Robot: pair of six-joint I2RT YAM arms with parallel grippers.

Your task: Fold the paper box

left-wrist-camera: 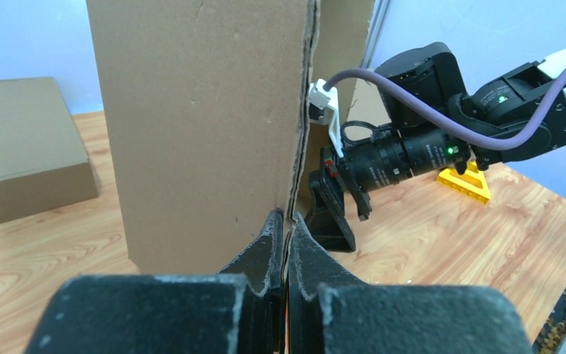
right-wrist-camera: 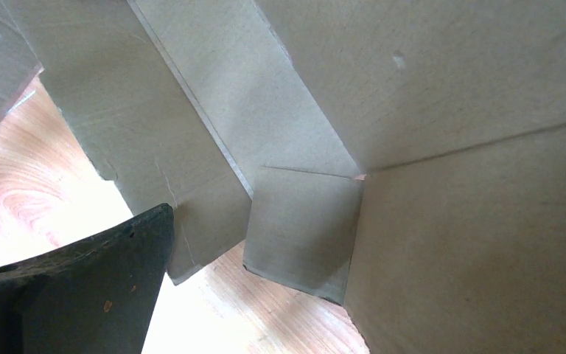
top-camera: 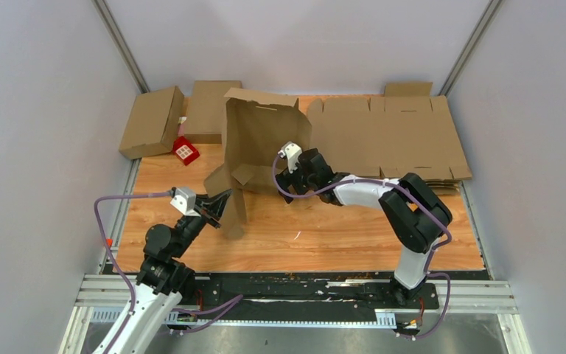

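Left tool (left-wrist-camera: 286, 221) pinched tight on a flap edge of paper box (top-camera: 261, 136); right tool (top-camera: 286, 181) spread wide.
Box stood upright & half-erected at ctr-back of counter (top-camera: 339, 236), loose flaps hanging at its near-left corner, where left tool gripped. Right tool sat at box's right side w/ nothing seen clamped; its wrist view showed mostly inner walls & flaps. Flat cardboard sheets (top-camera: 390, 140) lay back right, two folded boxes (top-camera: 151, 122) back left, small red item (top-camera: 185, 150) beside them.

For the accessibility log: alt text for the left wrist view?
The left gripper is shut on an edge of the upright cardboard box. Behind it, the right arm reaches toward the box above the wooden table.
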